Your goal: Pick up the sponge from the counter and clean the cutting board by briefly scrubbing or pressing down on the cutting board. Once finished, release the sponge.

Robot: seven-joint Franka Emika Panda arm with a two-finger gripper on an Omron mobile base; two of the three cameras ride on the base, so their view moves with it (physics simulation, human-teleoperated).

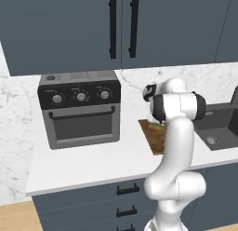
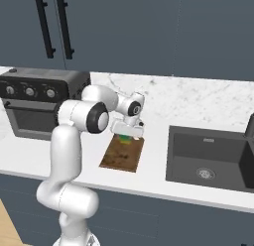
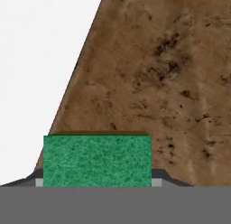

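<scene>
Right now I see the sponge [image 3: 97, 161] low in the hand view, its green top facing the camera, set squarely between the two dark finger tips whose ends poke out at its lower left and lower right corners. The gripper [image 3: 97, 182] is closed on it, jaws about a sponge-width apart. Behind the sponge, the cutting board [image 3: 162, 83] covers the centre and right of that frame, dark brown with mottled grain; its edge runs diagonally from the top centre down to the lower left, and bare white counter [image 3: 40, 60] fills the upper left.

In the right base view I find the sponge [image 2: 127, 138] as a small green and yellow patch directly under the gripper [image 2: 128, 135], at the far end of the cutting board [image 2: 122, 155], near the frame's middle. Whether it presses on the wood or hovers just above, I cannot tell.

In the left base view the arm covers much of the board [image 1: 154, 134]; just a brown corner and a sliver of green show at centre right.

I count one sponge, one cutting board, one toaster oven [image 1: 80, 109] with three knobs, and one dark sink [image 2: 211, 160]. The sink basin and drain show fully at the right of the right base view, while the left base view shows the toaster oven's whole front at centre left. Two black cabinet handles [image 1: 123, 27] hang above.
</scene>
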